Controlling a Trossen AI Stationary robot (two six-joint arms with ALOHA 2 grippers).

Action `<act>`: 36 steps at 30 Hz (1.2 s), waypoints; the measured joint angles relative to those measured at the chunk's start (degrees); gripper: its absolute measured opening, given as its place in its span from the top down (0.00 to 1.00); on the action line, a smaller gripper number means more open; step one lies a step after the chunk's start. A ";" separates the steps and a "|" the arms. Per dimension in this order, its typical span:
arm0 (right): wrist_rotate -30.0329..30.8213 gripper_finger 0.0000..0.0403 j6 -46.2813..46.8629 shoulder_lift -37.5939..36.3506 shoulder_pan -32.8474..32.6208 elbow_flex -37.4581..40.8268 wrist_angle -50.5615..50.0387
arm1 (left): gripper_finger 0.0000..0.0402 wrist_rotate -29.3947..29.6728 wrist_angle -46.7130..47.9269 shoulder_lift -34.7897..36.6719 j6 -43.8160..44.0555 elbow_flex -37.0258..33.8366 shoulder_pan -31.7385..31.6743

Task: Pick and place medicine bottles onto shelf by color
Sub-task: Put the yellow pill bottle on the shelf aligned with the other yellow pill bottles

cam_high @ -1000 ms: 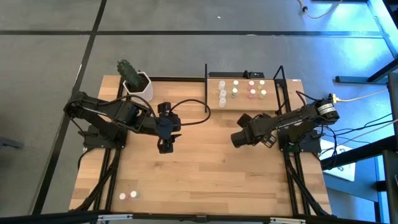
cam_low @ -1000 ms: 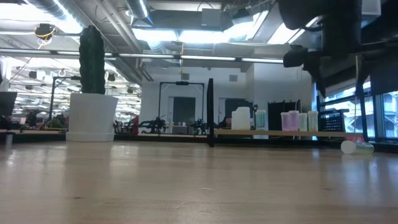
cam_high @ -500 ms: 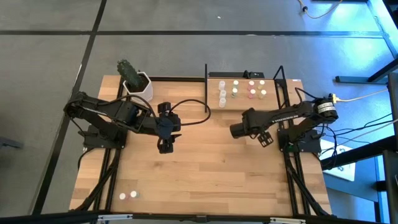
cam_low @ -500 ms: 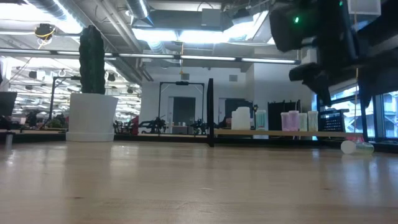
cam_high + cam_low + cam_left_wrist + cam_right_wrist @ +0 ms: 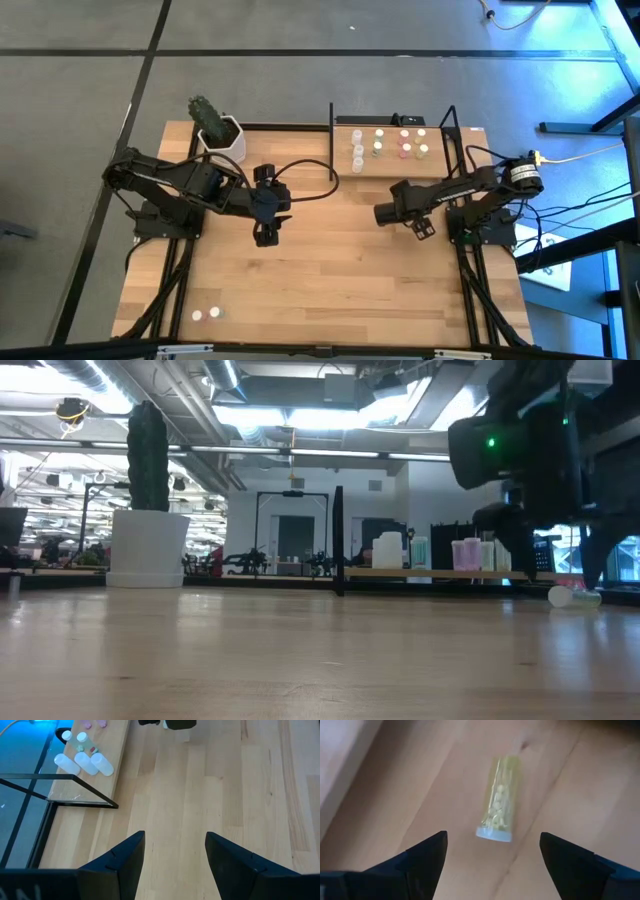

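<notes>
Bottle point(image 5: 497, 800) of yellowish pills is lying on its side on the tabletop point(image 5: 340, 280), directly ahead of the right gripper point(image 5: 492, 852), whose two dark fingers point(image 5: 422, 855) are standing wide apart on either side of it without touching it. It is looking small, light and rigid, with a smooth round body that is likely to roll or slip, so the safest hold is probably across the middle of the barrel, fingers square to its length (a judgement, not something shown). The shelf point(image 5: 440, 172) is lying just beyond this gripper, already carrying upright bottles point(image 5: 380, 147) in rows. The left gripper point(image 5: 264, 236) is waiting well away to the side, over bare wood, its fingers also parted and empty. From overhead the arm is hiding the lying bottle completely. Its cap colour is white. Two more small bottles point(image 5: 205, 314) are sitting far off, near the table's front corner.
</notes>
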State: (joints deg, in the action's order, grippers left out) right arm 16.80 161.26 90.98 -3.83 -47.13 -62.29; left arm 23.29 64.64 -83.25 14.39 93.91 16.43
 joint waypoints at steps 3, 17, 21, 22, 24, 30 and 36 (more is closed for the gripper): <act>0.03 0.21 -0.54 0.00 0.71 2.41 3.91 | 0.50 0.00 0.00 0.00 0.00 0.00 0.00; -1.47 0.26 -2.38 0.00 2.18 3.38 4.64 | 0.50 0.07 0.00 0.00 0.14 0.00 -0.28; -1.46 0.36 -2.46 0.00 2.34 3.38 4.25 | 0.50 0.07 0.02 0.00 0.20 0.00 -0.28; -1.46 0.39 -2.54 0.00 2.46 3.42 4.23 | 0.50 0.07 0.00 0.00 0.20 0.00 -0.28; -1.44 0.45 -2.64 0.00 2.66 3.81 4.33 | 0.50 0.07 0.02 0.00 0.20 0.01 -0.28; -1.80 0.62 -2.81 0.00 2.70 5.24 7.89 | 0.50 0.04 0.00 -0.02 0.20 0.00 -0.28; -1.66 0.70 -4.82 0.02 2.70 5.28 8.54 | 0.50 0.04 0.01 -0.01 0.20 0.00 -0.28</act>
State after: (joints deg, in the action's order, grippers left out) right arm 15.14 156.44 91.00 -1.13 -41.85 -53.75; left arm 23.33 64.65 -83.25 14.59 93.91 16.14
